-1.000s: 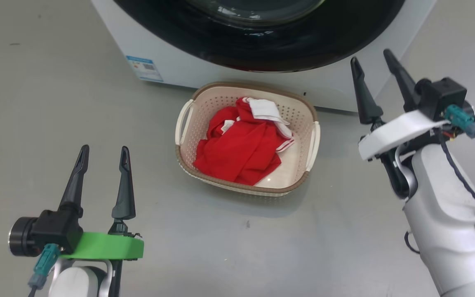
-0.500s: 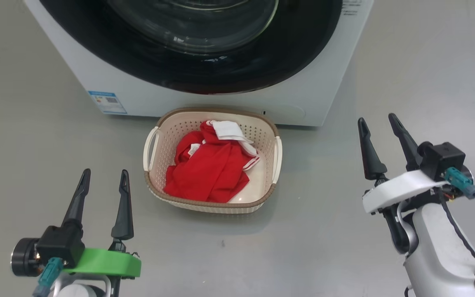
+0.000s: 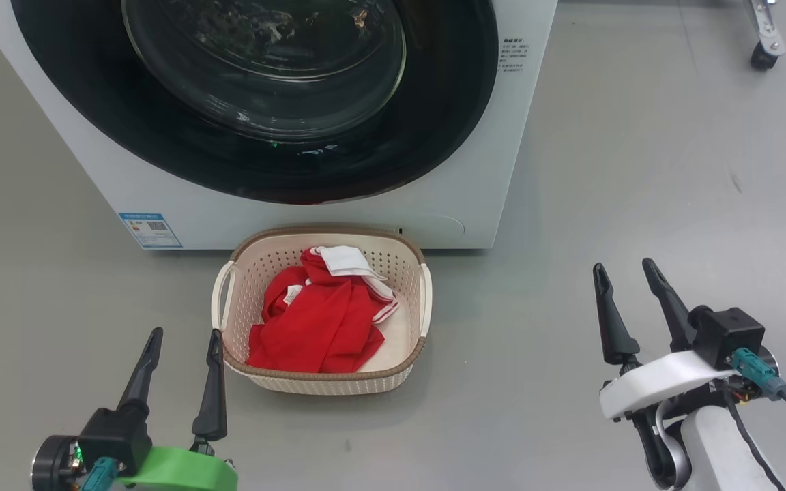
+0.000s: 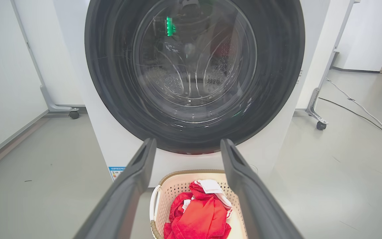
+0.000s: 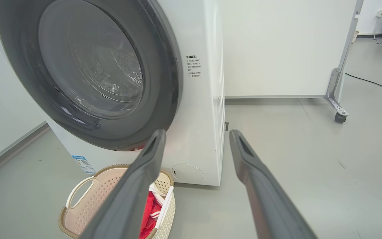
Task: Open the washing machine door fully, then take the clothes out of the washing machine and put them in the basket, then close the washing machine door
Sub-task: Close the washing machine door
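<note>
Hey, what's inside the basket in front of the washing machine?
The basket holds the clothes, a crumpled red garment with white trim. A patch of bare cream floor shows beside it. Anything beneath the garment is covered.

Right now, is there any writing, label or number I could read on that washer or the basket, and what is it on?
Blue sticker, low on the washing machine front: print and a square code, too small to read.
Printed text, right of the washing machine door: short lines of characters, too blurred to read.
White label on the clothes in the basket: nothing legible.
</note>
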